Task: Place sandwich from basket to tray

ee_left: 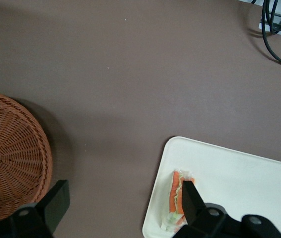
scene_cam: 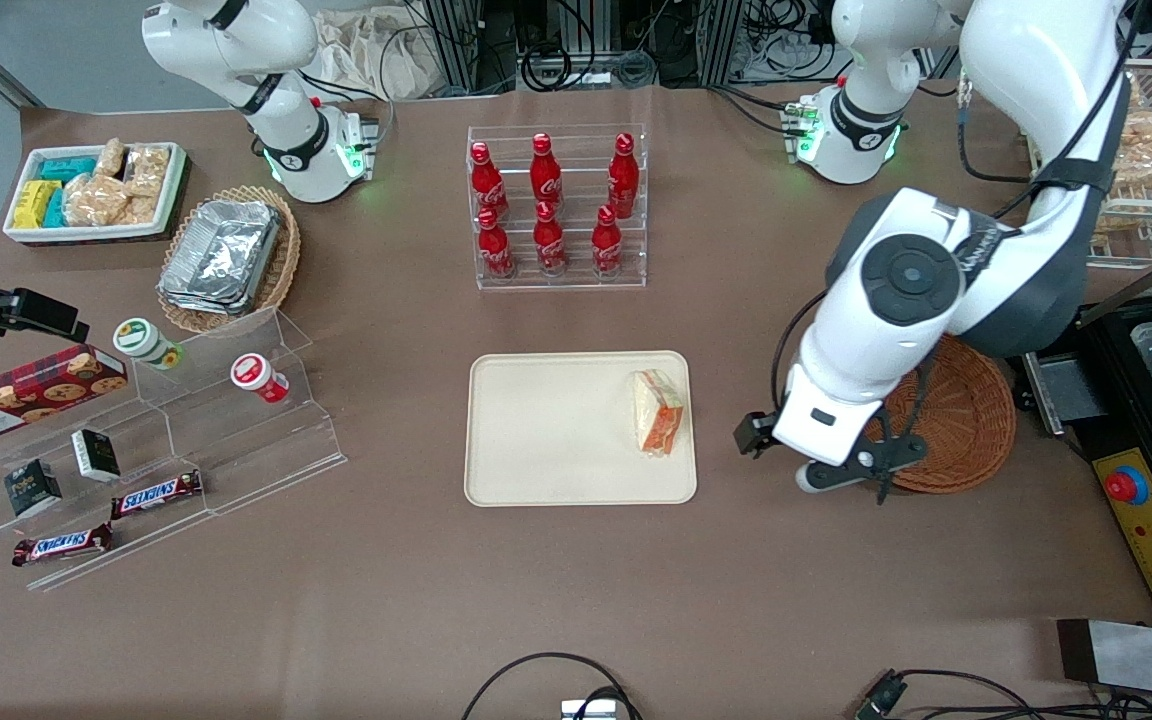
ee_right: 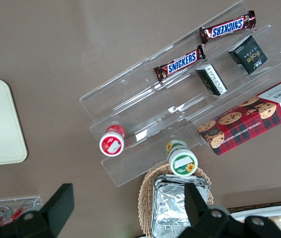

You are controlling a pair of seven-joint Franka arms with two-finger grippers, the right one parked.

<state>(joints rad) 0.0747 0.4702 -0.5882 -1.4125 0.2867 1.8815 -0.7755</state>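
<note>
The wrapped sandwich (scene_cam: 658,410) lies on the cream tray (scene_cam: 556,440), close to the tray's edge at the working arm's end, its orange-red filling showing. The round reddish-brown basket (scene_cam: 971,420) sits on the table beside the tray, partly covered by the arm, and the part I see holds nothing. My gripper (scene_cam: 841,470) hangs above the bare table between tray and basket. In the left wrist view the gripper (ee_left: 124,194) is open with nothing between its fingers; the sandwich (ee_left: 176,191), the tray (ee_left: 239,173) and the basket (ee_left: 9,153) all show.
A clear rack of red cola bottles (scene_cam: 556,205) stands farther from the camera than the tray. Toward the parked arm's end are an oval wicker basket with foil containers (scene_cam: 226,255), a white snack bin (scene_cam: 96,190) and clear steps with snacks (scene_cam: 166,440). A control box (scene_cam: 1151,520) lies beside the basket.
</note>
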